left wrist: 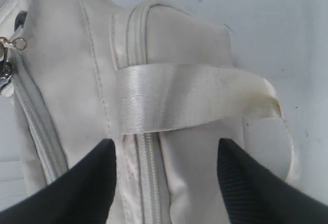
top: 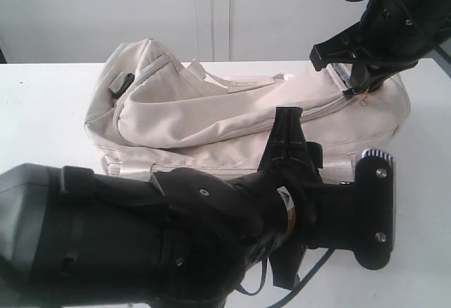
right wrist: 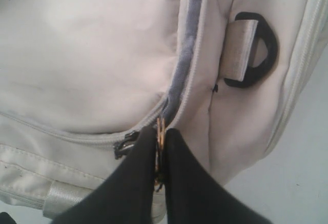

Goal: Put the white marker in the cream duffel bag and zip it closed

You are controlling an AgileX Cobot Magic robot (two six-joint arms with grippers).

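- The cream duffel bag is laid on its side on the white table, slumped and soft, with no other item seen around it.
- The gold ring of the zipper pull, at the bag's end near a black buckle, is pinched between the clenched jaws of the right gripper. This grip is judged to serve drawing the zip.
- The left gripper is held at the bag's front with its jaws released and spread. They straddle a zip line just below the webbing handle and grasp nothing. Bracing the bag against the pull is the likely reason.
- The white marker is not seen in any view. It is presumed to be inside the bag, though that cannot be confirmed.
- How much of the zip is shut cannot be told.
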